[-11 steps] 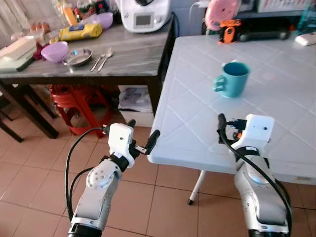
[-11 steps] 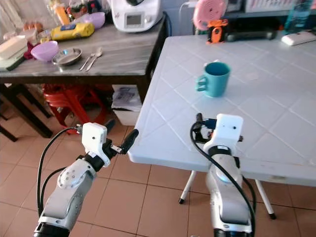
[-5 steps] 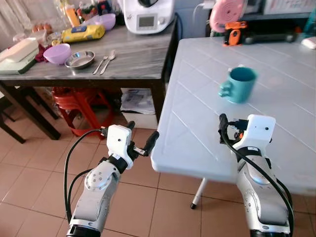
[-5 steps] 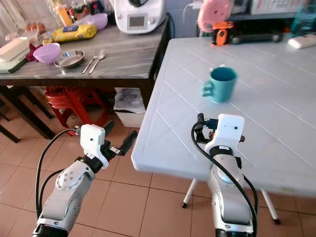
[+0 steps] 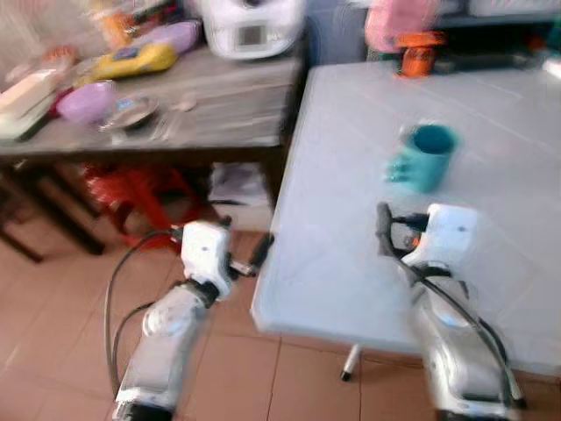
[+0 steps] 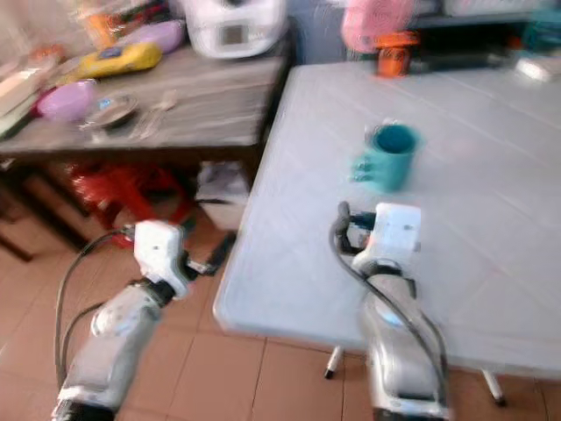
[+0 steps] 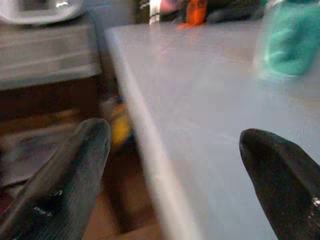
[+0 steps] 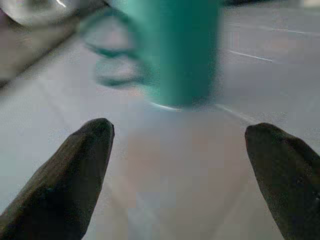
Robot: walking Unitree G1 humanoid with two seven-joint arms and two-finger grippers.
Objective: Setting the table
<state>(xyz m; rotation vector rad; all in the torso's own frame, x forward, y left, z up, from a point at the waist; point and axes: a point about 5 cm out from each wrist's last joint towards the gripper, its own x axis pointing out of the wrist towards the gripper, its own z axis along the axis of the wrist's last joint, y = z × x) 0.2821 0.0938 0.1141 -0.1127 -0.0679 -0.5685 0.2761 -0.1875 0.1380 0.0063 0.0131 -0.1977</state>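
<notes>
1. All views are blurred; fine detail is unreliable.
2. A teal mug [image 5: 423, 158] stands upright on the white surface [image 5: 351, 237], well in from its near edge, handle toward the robot's left.
3. The right end effector [image 8: 185, 175] is held above the white surface, just short of the mug. Its wrist view shows both fingers [image 8: 75, 170] spread wide apart, holding nothing, with the mug standing beyond the gap and apart from both tips.
4. The left end effector [image 7: 170, 175] is at the near left corner of the white surface. Its wrist view shows the fingers spread wide and empty, with the surface's edge running between them; the mug appears far off across the top.
5. The head views add what the wrist views lack: a grey wooden surface [image 5: 219, 105] to the left, carrying a purple bowl [image 5: 86, 101], a metal dish [image 5: 130, 112], cutlery [image 5: 171, 118], a yellow packet [image 5: 136, 60] and a white appliance [image 5: 250, 26].
6. A red stool [image 5: 131, 189] stands beneath the grey surface on the tiled floor [image 5: 53, 333].
7. A pink object [image 5: 399, 22] and an orange item [image 5: 418, 53] sit at the white surface's far edge.
</notes>
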